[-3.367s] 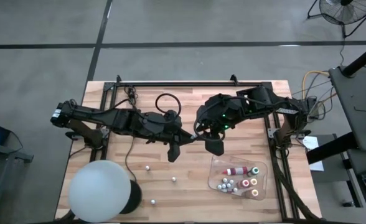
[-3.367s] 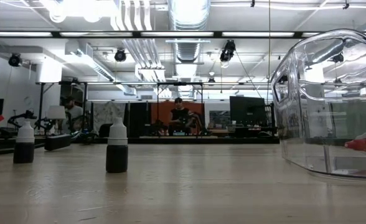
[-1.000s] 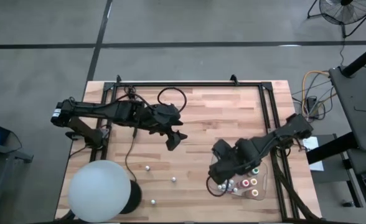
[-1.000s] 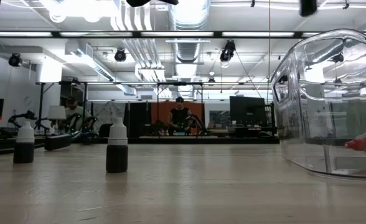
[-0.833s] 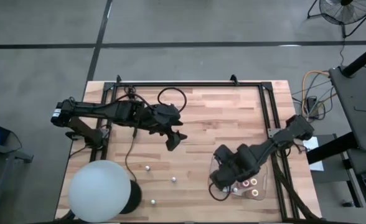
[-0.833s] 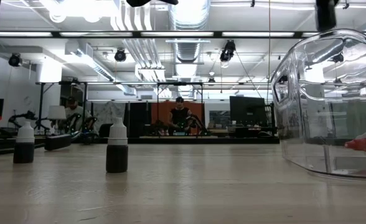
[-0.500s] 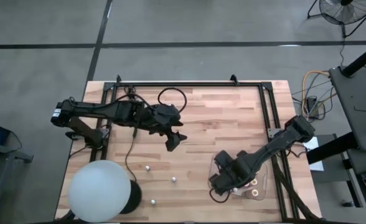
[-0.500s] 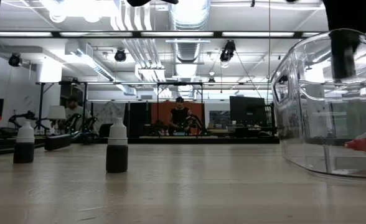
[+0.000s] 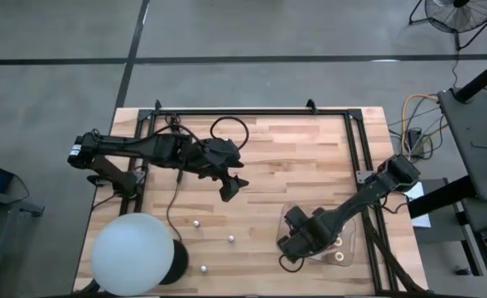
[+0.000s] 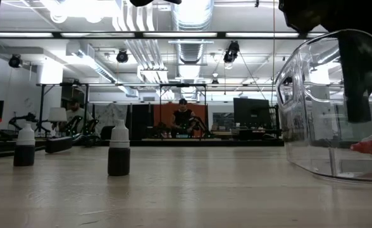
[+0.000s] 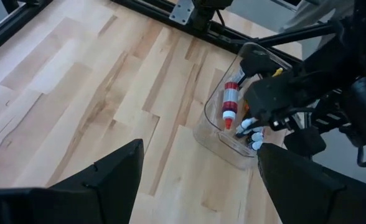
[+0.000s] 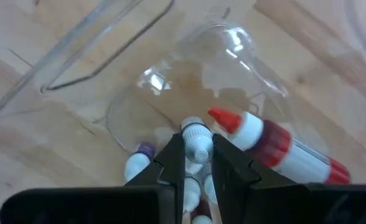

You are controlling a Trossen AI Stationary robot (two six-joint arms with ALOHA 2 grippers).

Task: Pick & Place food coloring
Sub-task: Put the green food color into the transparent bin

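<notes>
Clear tray (image 9: 353, 240) at table's near right held most bottles | right gripper (image 12: 194, 163) inside it, fingers pinching a white-capped bottle (image 12: 197, 140), probably to drop it | left gripper (image 9: 232, 188) waited mid-table, spread | three bottles (image 9: 231, 239) loose near left.

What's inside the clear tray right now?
The clear tray holds a red-tipped bottle lying down and small white-capped bottles. The right pincer is shut on one of them. Bottles beneath the pincer are covered.
</notes>
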